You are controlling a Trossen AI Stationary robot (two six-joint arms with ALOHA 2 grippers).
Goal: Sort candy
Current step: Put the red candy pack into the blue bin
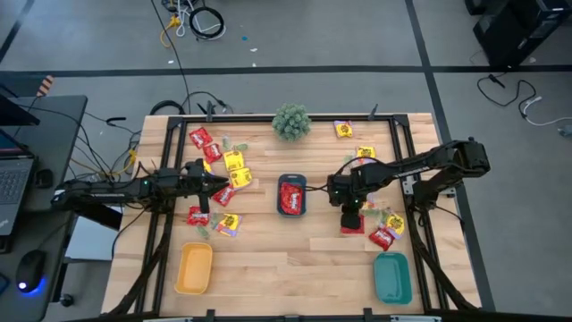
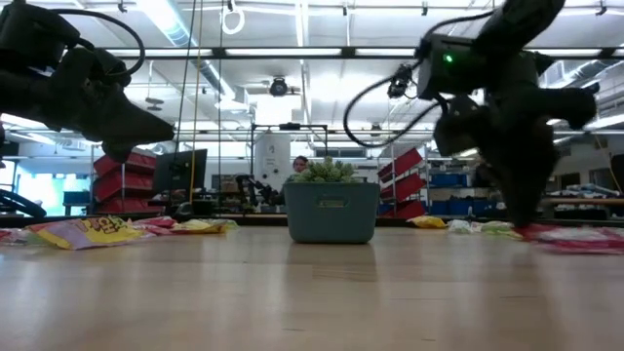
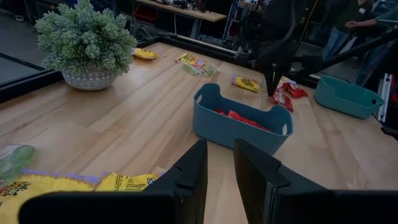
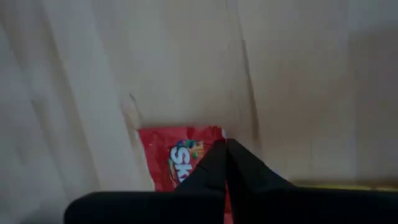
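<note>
The right gripper [image 4: 225, 148] points straight down at the table, its 2 fingers pinched together on the edge of a red candy packet [image 4: 177, 158] that lies flat on the wood. The packet lies right under the fingertips and spreads out to one side of them, so the grip is on its border, not its middle. From above, that packet [image 1: 352, 224] is just below the gripper [image 1: 351, 213], with its long axis running roughly across the table. I judge the coming move turns on lifting it clear and carrying it toward the middle: the blue tray [image 1: 292, 196] with red packets already in it sits near this arm's inner side, closer to it than the teal tray [image 1: 392, 277] near the table's front edge. A few more packets [image 1: 385, 231] lie just beside the gripper on its outer side.

The right arm reaches in from the table's side, elbow bent, wrist turned down. The left gripper [image 3: 219, 167] waits level above the table on the far side of the blue tray, fingers partly apart and holding nothing, with yellow packets [image 3: 59, 185] just beneath it. The yellow tray [image 1: 195, 268] lies well apart from both grippers.
</note>
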